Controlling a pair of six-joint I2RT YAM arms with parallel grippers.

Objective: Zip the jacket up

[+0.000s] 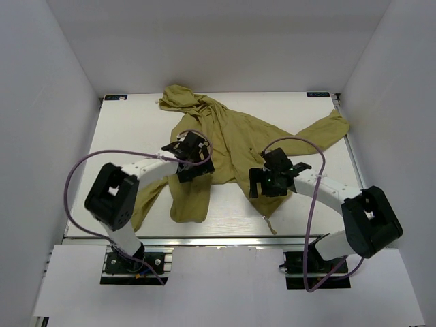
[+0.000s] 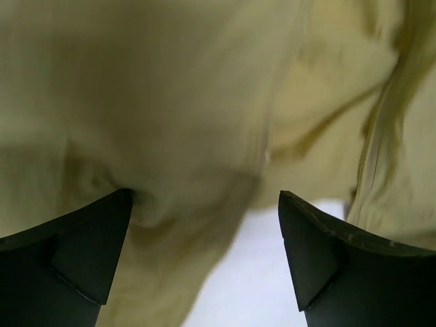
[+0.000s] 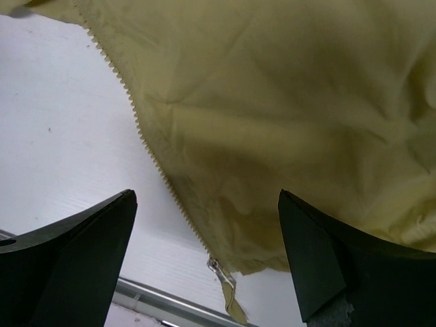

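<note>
**Top external view.** The jacket (image 1: 231,139) lies crumpled and unzipped across the middle of the worktop (image 1: 129,129). Its hood (image 1: 180,97) is at the upper centre of the frame and one sleeve (image 1: 332,126) reaches toward the upper right. The left end effector (image 1: 191,162) hangs over the garment's left front panel. The right end effector (image 1: 269,178) hangs over the lower right hem. Neither one grips cloth.

**Left wrist view.** The left end effector (image 2: 204,197) is released, with its fingers spread wide. Blurred jacket (image 2: 170,102) fabric fills the upper frame, very near the fingertips, and a patch of bare worktop (image 2: 252,272) shows at the bottom centre. No zipper part can be made out with certainty here.

**Right wrist view.** The right end effector (image 3: 206,196) is likewise released and holds nothing. One row of zipper teeth (image 3: 146,146) runs diagonally from the upper left to the bottom centre. It ends at what appears to be the slider (image 3: 221,269), close to the metal rail (image 3: 157,296) at the worktop's edge.

**Hazards (judged).**
- The slider is small, so closing slightly off target would pinch only thin fabric.
- The two zipper halves lie well apart, so pulling one side without anchoring the other would probably drag the whole garment.
- The hem sits near the rail, and a tug toward the bottom of the frame could slide it off the worktop.
</note>
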